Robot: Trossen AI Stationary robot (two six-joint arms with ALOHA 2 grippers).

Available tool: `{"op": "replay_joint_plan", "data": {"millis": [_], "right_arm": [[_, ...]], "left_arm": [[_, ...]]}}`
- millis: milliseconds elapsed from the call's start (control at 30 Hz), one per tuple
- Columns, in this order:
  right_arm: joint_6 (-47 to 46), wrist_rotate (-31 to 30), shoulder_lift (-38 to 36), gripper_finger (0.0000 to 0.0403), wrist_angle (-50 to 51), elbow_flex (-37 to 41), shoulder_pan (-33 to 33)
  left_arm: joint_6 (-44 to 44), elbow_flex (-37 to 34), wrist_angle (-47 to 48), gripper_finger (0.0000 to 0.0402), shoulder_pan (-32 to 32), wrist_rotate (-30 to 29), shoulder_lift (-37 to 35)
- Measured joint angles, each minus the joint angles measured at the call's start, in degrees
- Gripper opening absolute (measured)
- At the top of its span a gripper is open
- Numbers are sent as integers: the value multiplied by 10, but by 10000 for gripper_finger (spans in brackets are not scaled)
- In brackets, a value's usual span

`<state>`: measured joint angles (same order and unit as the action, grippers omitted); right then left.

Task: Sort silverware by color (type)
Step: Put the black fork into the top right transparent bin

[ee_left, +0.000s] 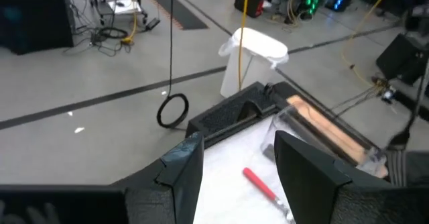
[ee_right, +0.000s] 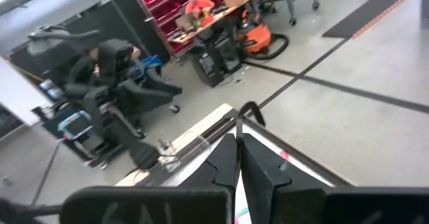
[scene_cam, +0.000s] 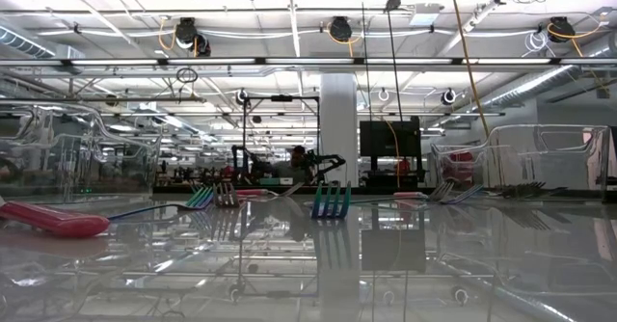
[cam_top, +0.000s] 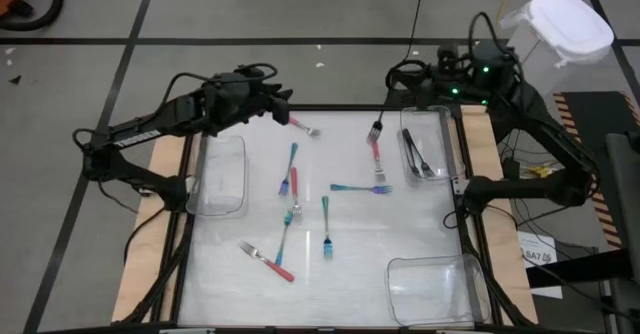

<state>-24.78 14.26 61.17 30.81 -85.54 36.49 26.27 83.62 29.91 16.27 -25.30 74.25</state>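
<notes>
High view from overhead: forks lie scattered flat on a glossy white desk point(cam_top: 400, 234), with others in a bin. A pink-handled fork point(cam_top: 302, 126) rests near the far edge, just beside the left pincer point(cam_top: 281, 104). Toward the middle lie a teal fork point(cam_top: 291, 164), another teal fork point(cam_top: 360, 188), a third teal fork point(cam_top: 326, 226), a pink fork point(cam_top: 377, 160) and, nearer the front, a pink fork point(cam_top: 270, 260). Black forks point(cam_top: 415, 154) already sit in the far right clear bin point(cam_top: 447, 124). An empty-looking clear bin point(cam_top: 222, 174) stands on the left, another clear bin point(cam_top: 435, 286) at the front right.

The forks look light, stiff and slim, lying flush on a slick surface, so they would probably skid when nudged. The plastic handle, near its middle, seems the best place to pinch.

The left pincer hangs above the far left corner, its jaws partly apart and holding nothing. The right pincer point(ee_right: 237, 158) is fully closed on a black fork, raised over the far right corner.
</notes>
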Motion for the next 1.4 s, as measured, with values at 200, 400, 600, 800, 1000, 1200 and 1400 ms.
{"op": "replay_joint_plan", "data": {"millis": [200, 400, 600, 800, 1000, 1200, 1400], "right_arm": [[0, 99, -14, 6, 33, 0, 50], [0, 198, -18, 6, 39, 0, 98], [9, 312, -18, 6, 39, 0, 153], [46, 430, -17, 6, 61, 0, 211], [118, 497, -17, 6, 126, 0, 264], [203, 502, -17, 6, 219, 0, 307], [277, 443, -9, 6, 313, 0, 343]], "left_arm": [[2, 0, 1, 184, 11, 0, 7], [10, 0, 4, 184, 10, 0, 15], [41, 0, 4, 184, -6, 0, 20], [104, 1, 4, 184, -36, 0, 19], [157, 1, 4, 184, -67, -1, 19], [162, 1, 4, 184, -81, -1, 19], [126, 1, 5, 184, -74, -2, 19]]}}
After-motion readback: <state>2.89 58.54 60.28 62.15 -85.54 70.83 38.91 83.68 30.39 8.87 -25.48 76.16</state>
